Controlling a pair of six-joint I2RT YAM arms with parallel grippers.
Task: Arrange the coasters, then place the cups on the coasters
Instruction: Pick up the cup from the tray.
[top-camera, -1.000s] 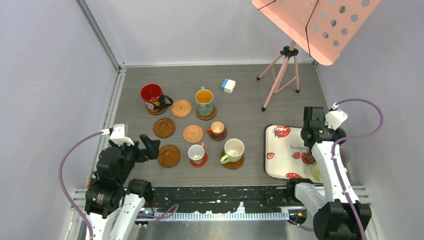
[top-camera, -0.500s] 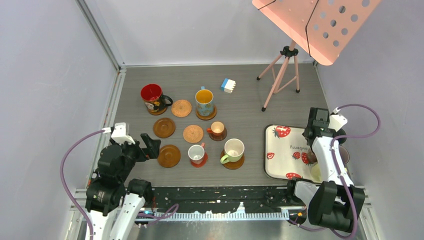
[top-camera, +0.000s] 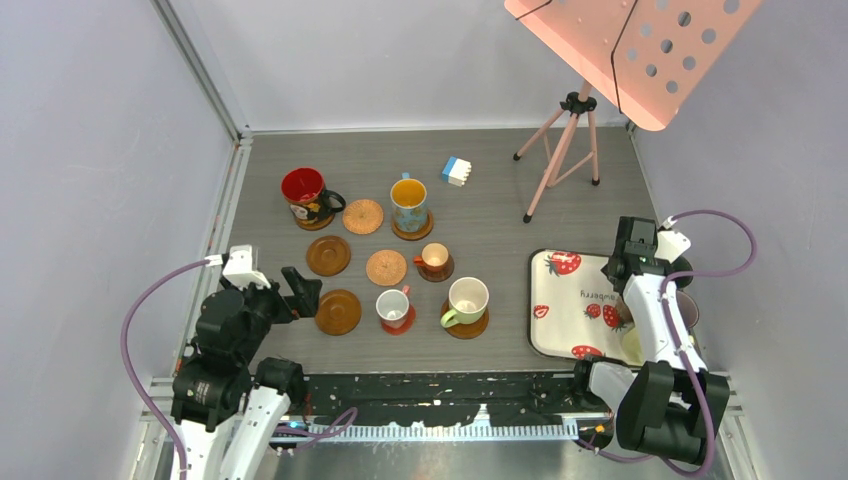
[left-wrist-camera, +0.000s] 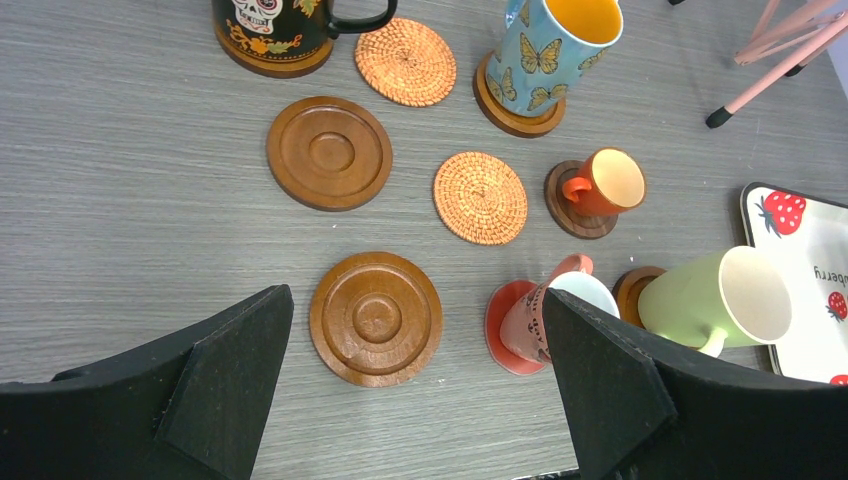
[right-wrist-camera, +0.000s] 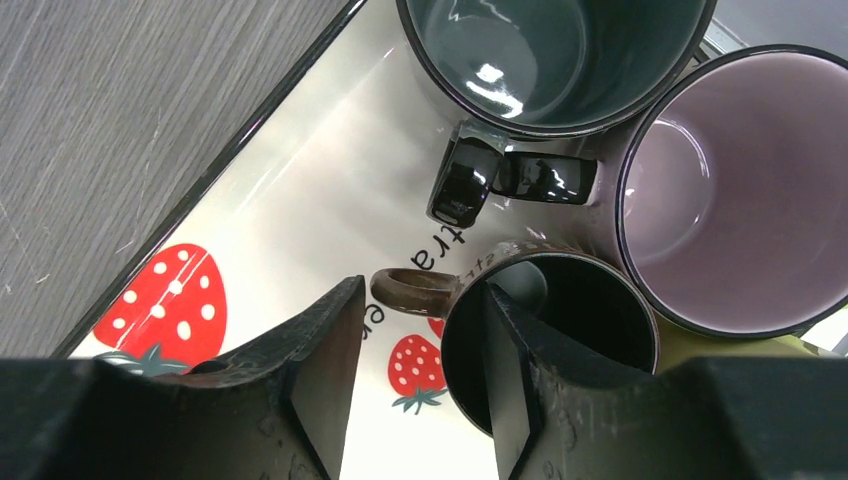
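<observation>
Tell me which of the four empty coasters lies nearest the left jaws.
The rimmed wooden coaster in the front row, left of the pink cup; the other three bare ones sit farther back.

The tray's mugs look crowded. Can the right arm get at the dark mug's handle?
Probably yes: the right tool, jaws open, straddles the handle of the dark mug, which juts out over bare tray.

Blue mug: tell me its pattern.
The blue mug has butterflies on light blue, yellow inside; the left wrist view shows it best.
</observation>
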